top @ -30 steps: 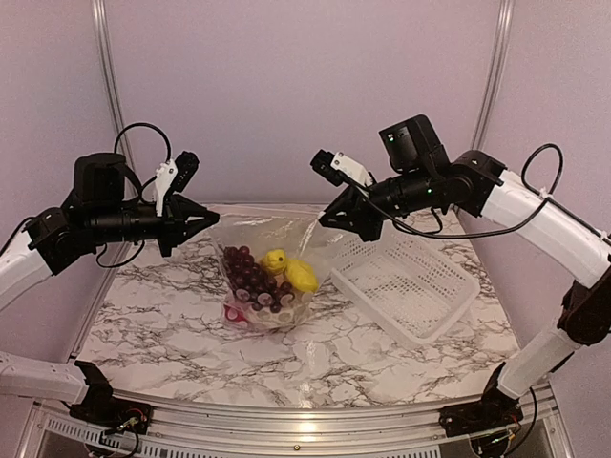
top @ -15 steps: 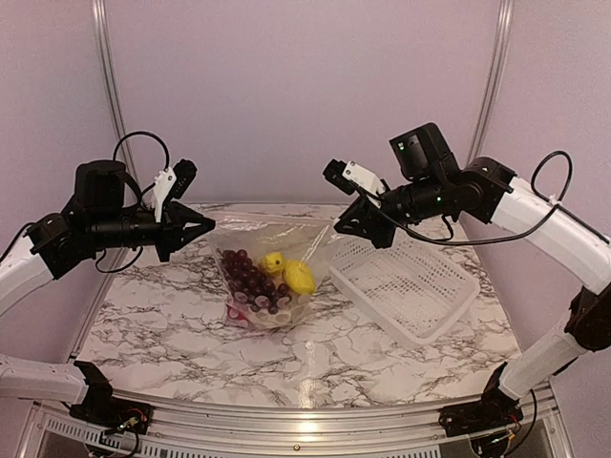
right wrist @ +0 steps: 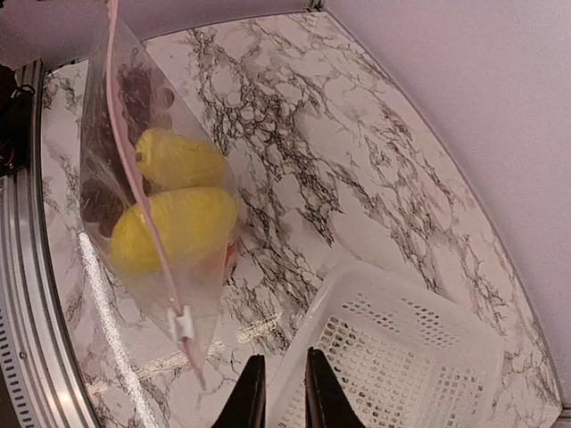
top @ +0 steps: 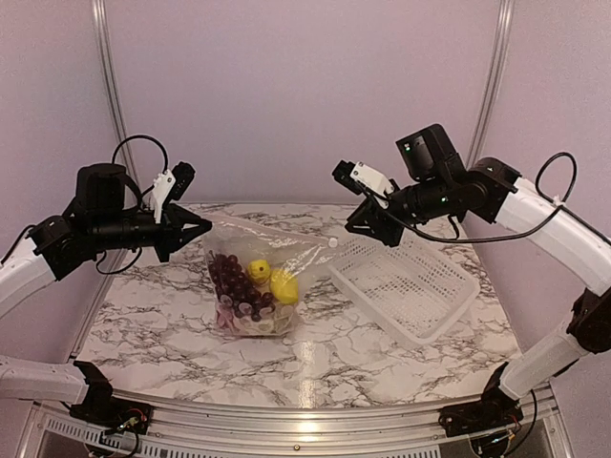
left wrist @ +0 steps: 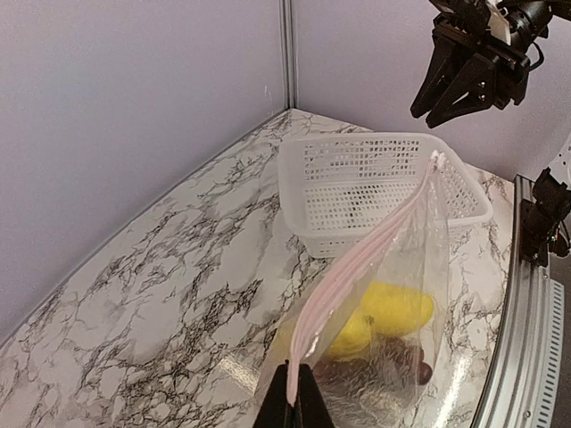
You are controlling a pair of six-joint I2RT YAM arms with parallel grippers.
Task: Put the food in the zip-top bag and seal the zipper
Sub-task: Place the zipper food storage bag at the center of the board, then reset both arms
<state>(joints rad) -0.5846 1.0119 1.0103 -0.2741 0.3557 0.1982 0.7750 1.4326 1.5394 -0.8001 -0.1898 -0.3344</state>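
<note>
Honestly, a spill onto the marble table (top: 382,367) seems the likeliest trouble: the loaded bag is held up by one corner only, and a slipping pinch or a gap in the seal would dump it. The white basket (top: 456,286), right of centre, holds nothing. The zip-top bag (top: 291,256), mid-frame, carries grapes (top: 229,277), two yellow pieces (top: 284,286) and paler food (top: 256,324) beneath. The left gripper (left wrist: 290,403) is clamped on the zipper (left wrist: 357,259) end; the right gripper (right wrist: 281,392), slightly parted, grips nothing.
</note>
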